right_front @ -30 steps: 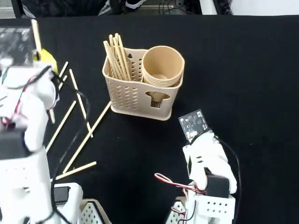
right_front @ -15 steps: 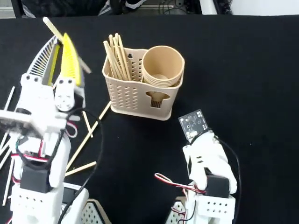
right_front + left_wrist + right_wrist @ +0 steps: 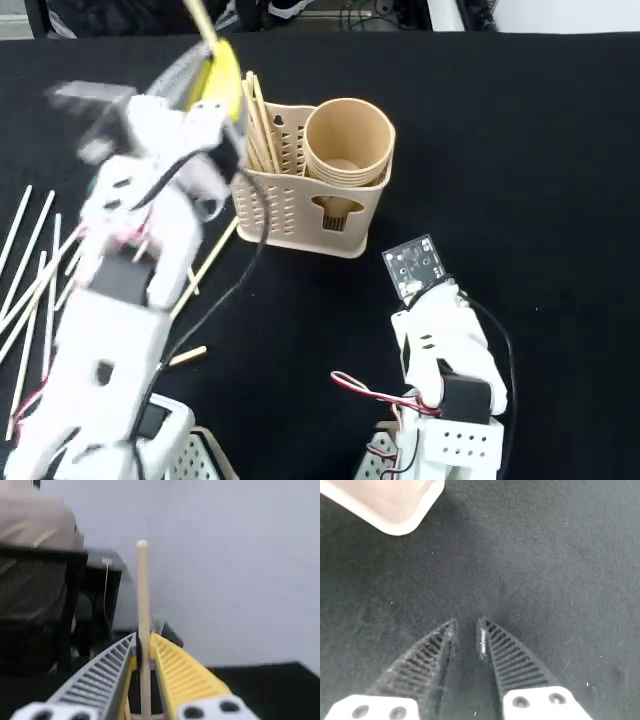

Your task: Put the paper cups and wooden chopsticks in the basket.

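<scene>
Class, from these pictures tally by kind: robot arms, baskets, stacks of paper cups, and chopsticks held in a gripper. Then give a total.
Robot arms: 2, the left arm and the right arm
Baskets: 1, the beige basket
Cup stacks: 1, the stack of paper cups in the basket
Held chopsticks: 1, the chopstick in the left gripper
Total: 5

The basket (image 3: 300, 215) is beige, patterned with rows of small holes. The paper cups (image 3: 348, 140) are tan. The chopsticks (image 3: 262, 130) are pale wood and the table (image 3: 520, 150) is black. The left gripper (image 3: 143, 637) has one yellow ribbed finger and one grey. The right gripper (image 3: 466, 625) is black and ribbed.
</scene>
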